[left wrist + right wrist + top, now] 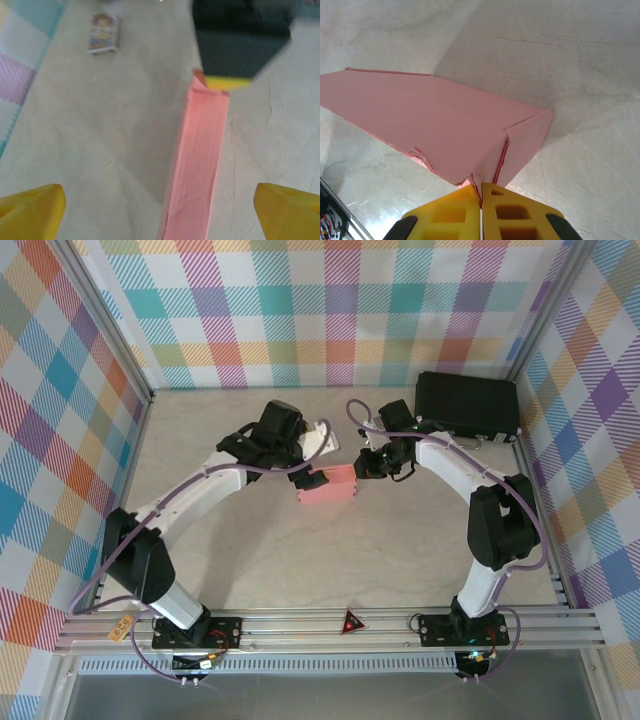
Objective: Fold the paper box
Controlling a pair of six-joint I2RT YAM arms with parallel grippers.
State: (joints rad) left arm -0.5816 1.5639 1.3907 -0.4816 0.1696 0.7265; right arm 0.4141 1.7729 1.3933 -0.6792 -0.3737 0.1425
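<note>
– Across the pale marble-look tabletop [300, 570], seen from overhead, what lies where?

– Largest is a black rectangular case [466, 406] at two o'clock, well apart from the work. At the centre lies the salmon-pink thin-card paper box [330, 484], resting on the table between the two arms.

– And the tools?

– The left gripper [160, 212] is at the box's nine o'clock end. Its yellow fingers [32, 210] are spread wide, one on either side of the card, touching nothing. The right gripper [481, 200], at three o'clock, has its fingers pressed together on the box's end corner, pinching the card there.

– How far along is the folding?

– Far along, I judge. The card already forms a shallow closed box with a top and side walls. The pinched end flap shows an open seam, and one long edge is crumpled. Tucking that end and letting go seem to be what is left.

– Anything smaller?

– A small printed white packet [103, 33] lies near twelve o'clock from the box, untouched.
</note>
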